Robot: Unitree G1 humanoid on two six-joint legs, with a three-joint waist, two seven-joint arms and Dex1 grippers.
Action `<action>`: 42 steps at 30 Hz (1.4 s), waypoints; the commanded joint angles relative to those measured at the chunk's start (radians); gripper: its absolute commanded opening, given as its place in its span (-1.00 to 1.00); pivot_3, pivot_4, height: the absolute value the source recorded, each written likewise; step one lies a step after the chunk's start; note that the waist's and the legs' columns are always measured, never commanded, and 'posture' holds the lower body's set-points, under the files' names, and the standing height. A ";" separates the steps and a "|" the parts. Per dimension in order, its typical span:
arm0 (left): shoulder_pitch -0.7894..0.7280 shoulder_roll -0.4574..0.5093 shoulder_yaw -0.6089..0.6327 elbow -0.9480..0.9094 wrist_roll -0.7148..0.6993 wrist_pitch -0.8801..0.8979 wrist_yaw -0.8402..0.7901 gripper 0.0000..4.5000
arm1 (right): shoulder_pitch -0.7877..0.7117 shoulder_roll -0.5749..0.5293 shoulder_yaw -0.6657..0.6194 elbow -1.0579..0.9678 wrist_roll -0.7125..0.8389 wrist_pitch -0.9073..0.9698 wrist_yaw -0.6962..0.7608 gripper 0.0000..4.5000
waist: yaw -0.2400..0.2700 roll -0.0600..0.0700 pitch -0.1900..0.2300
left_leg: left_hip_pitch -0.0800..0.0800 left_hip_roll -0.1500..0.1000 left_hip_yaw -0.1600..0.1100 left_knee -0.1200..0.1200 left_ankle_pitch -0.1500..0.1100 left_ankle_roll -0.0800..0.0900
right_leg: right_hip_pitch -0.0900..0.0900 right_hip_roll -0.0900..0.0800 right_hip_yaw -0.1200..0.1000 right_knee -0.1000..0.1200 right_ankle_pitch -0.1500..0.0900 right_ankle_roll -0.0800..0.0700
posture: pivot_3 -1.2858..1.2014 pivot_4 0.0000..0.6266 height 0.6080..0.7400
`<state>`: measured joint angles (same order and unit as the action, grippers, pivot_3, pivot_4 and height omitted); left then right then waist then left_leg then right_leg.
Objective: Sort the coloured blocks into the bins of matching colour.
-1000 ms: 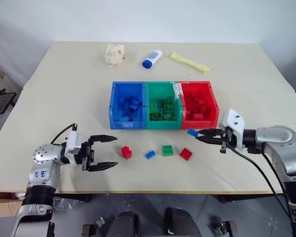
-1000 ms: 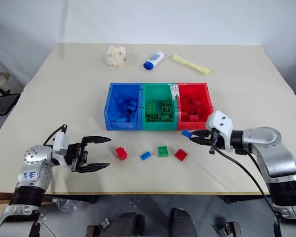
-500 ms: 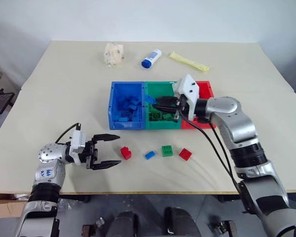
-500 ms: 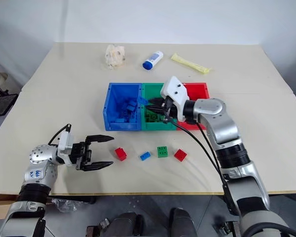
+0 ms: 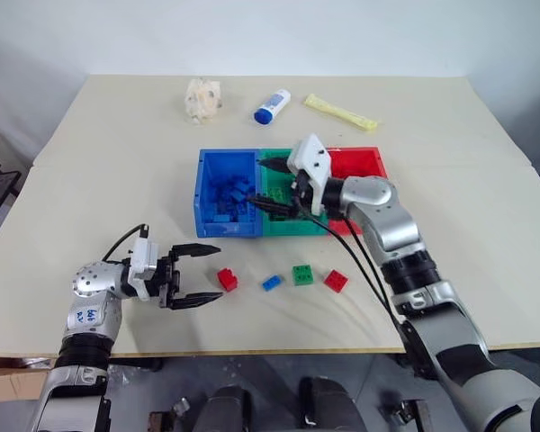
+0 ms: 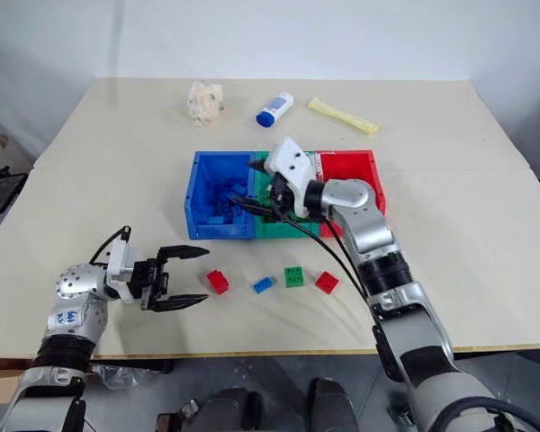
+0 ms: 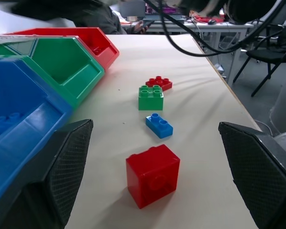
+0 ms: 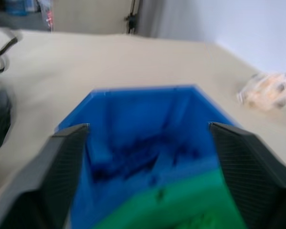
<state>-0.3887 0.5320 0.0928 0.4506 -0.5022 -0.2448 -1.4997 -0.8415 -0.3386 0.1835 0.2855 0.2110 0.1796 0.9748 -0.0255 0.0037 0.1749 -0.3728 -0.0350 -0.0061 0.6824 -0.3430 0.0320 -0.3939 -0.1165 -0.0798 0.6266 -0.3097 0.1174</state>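
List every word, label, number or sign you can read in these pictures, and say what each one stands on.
Blue handwritten marks on the left arm's silver wrist housing: too small to read.
White bottle with a blue cap: no print can be made out.
Yellow packet: no print can be made out.
Bins and loose blocks: no text on them.

left arm: bent at the elbow, forearm low on the robot's left, wrist turned inward
left gripper [image 5: 196, 274]: points level toward the robot's right, two black fingers spread wide, nothing between them
right arm: reaches forward and across toward the left, elbow bent, black cable trailing along the forearm
right gripper [image 5: 274, 185]: points level to the left, fingers parted wide, nothing between them
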 commanded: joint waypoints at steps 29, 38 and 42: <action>0.005 0.084 0.009 0.097 0.025 -0.124 -0.070 1.00 | 0.827 -0.622 -0.449 -0.626 0.252 0.352 0.160 0.98 | 0.028 -0.001 0.000 | 0.001 0.003 0.004 0.000 0.000 0.000 | 0.002 -0.001 0.002 -0.007 0.000 0.000 | 0.03 -0.52 1.00; 0.055 0.079 0.011 0.025 0.014 -0.105 -0.044 1.00 | 0.678 -0.515 -0.210 -0.595 0.141 0.371 0.009 0.98 | 0.025 -0.001 0.000 | 0.000 0.003 0.004 0.000 0.000 0.000 | 0.002 -0.001 0.002 -0.007 0.000 0.000 | 0.03 -0.52 1.00; 0.067 0.082 0.016 0.009 0.013 -0.098 -0.037 1.00 | 0.611 -0.444 -0.148 -0.542 0.099 0.367 -0.048 0.98 | 0.027 -0.001 0.000 | 0.000 0.003 0.004 0.000 0.000 0.000 | 0.002 -0.001 0.002 -0.007 0.000 0.000 | 0.03 -0.52 1.00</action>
<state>-0.3264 0.6039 0.0983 0.4881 -0.4700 -0.3448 -1.5006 -0.2160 -0.7933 0.0300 -0.2588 0.3268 0.5602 0.9486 0.0010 0.0031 0.1752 -0.3724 -0.0325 -0.0025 0.6824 -0.3433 0.0319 -0.3920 -0.1177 -0.0776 0.6200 -0.3097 0.1175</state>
